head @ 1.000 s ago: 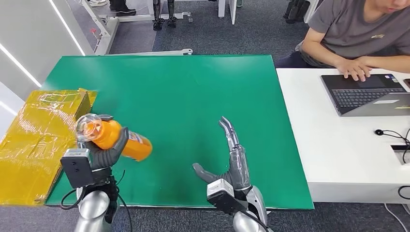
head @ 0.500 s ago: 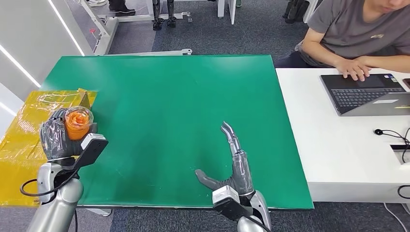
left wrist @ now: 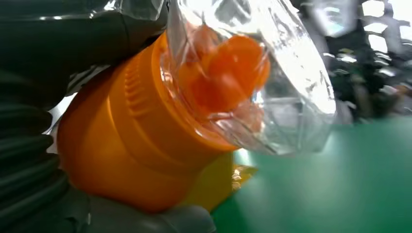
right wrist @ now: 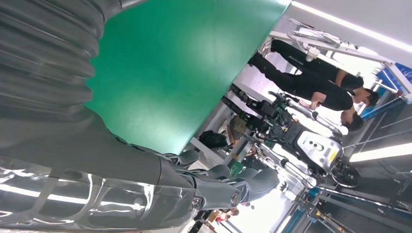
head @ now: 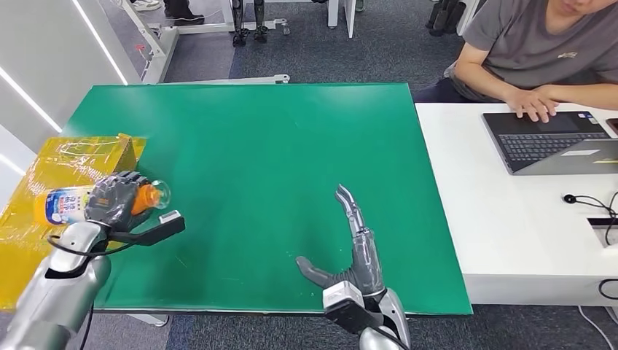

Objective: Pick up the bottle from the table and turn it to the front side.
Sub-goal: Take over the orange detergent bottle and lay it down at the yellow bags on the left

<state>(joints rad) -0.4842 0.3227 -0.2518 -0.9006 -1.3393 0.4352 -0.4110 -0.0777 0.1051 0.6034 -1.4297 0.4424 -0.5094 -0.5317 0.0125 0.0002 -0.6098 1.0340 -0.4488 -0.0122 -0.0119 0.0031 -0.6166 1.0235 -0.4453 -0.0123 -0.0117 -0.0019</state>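
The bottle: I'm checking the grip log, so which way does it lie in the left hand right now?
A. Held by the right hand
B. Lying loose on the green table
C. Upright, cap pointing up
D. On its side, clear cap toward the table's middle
D: the left hand holds the bottle sideways, its clear cap pointing toward the middle of the green table.

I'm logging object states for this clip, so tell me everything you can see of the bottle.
The bottle is orange plastic with a clear domed cap over an orange spout and a white and blue label near its base. It lies roughly level in the air, gripped around its middle by the left hand, cap end toward the green table, base over the yellow box. Nothing else touches it.
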